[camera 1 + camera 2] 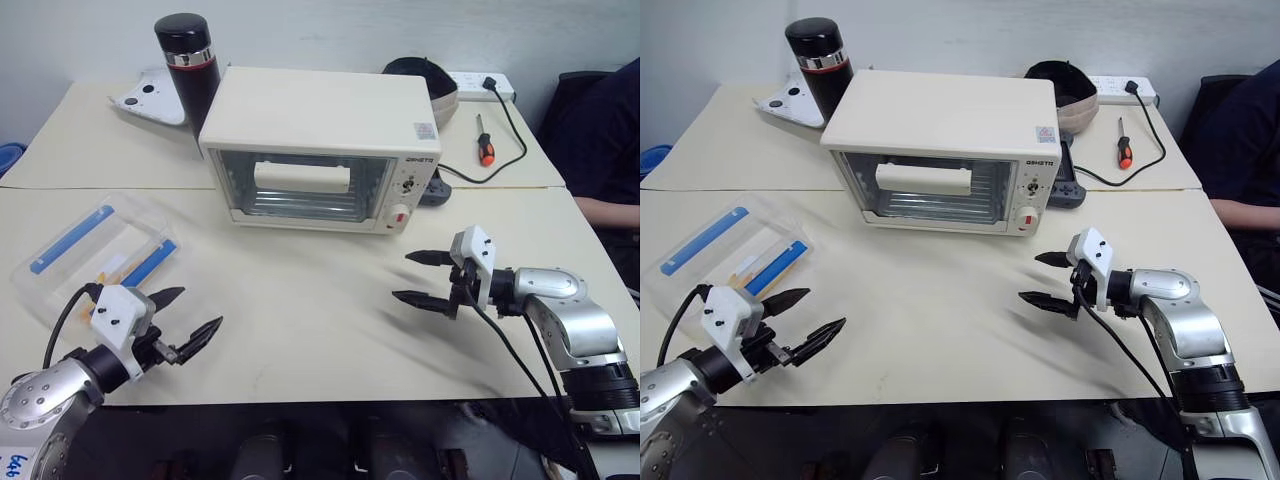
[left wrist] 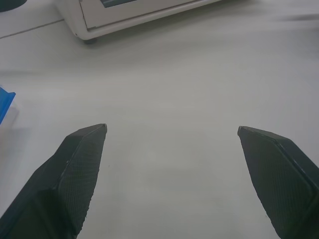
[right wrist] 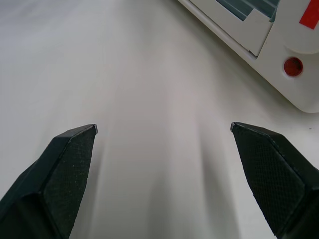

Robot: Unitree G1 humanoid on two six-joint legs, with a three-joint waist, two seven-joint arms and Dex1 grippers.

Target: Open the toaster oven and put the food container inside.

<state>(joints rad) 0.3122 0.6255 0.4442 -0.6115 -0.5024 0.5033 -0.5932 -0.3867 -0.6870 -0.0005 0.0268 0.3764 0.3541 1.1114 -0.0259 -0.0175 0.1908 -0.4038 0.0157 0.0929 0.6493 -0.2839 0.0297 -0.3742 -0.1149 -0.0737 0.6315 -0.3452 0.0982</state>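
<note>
Plainly, food container [image 1: 92,256] lies just beyond left gripper [image 1: 190,315]; both grippers' jaws gape wide, empty.

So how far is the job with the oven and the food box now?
Nothing looks done: the oven door is shut and the food box lies on the table. Nothing is in hand; the left pincer and right pincer are open and empty. Opening and loading remain.

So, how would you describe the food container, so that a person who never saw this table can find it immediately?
Start at the cream-white toaster oven in the middle of the table. Move toward the table's left edge, just ahead of the left gripper, to the food container. It is the flat clear plastic box with blue side clips, unlike the tall black flask behind the oven.
</note>
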